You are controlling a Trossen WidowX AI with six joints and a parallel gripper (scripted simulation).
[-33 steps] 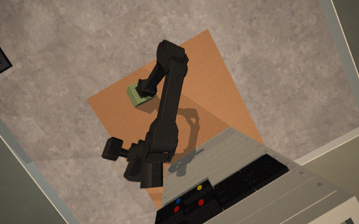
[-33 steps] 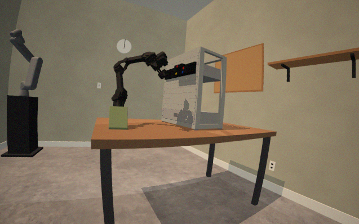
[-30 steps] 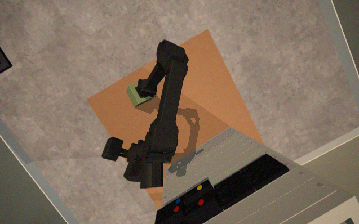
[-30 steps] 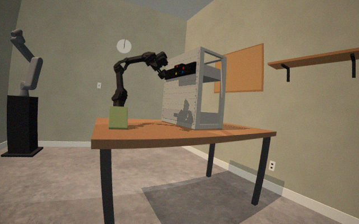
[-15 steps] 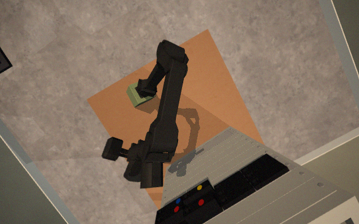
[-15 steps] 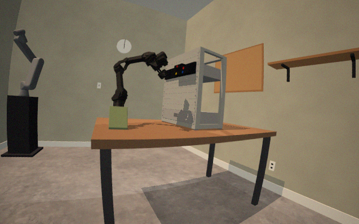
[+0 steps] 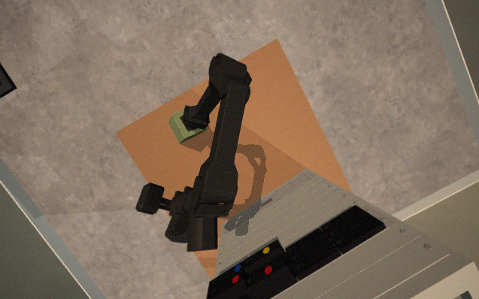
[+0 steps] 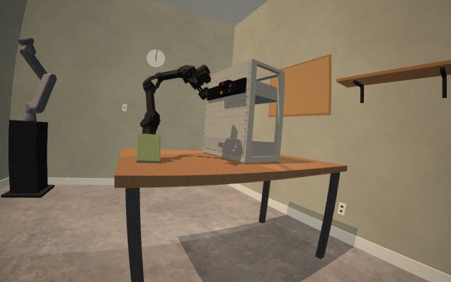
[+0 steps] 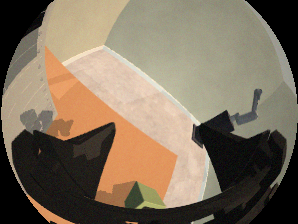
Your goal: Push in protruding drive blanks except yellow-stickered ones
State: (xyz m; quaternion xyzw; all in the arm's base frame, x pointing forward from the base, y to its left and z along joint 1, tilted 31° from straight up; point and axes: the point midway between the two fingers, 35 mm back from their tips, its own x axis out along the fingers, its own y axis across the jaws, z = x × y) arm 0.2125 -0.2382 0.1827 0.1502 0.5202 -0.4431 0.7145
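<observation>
The grey rack [image 8: 244, 113] stands on the orange table [image 8: 223, 166]. Near its top is a row of black drive blanks [image 8: 227, 88]. In the overhead view, one blank has a yellow sticker [image 7: 266, 250], one a blue sticker [image 7: 237, 267], and two have red stickers [image 7: 235, 279] [image 7: 268, 270]. More black blanks [image 7: 334, 233] without stickers lie further along. My gripper [image 8: 203, 93] is open and empty, high up at the end of the blank row with the stickers. I cannot tell if it touches a blank. In the wrist view my fingers stand wide apart over the table.
My arm rises from a green block [image 8: 149, 148] on the table's left side. A grey arm on a black pedestal [image 8: 28, 156] stands on the floor at the far left. A shelf [image 8: 407, 72] and an orange board [image 8: 301, 86] hang on the right wall.
</observation>
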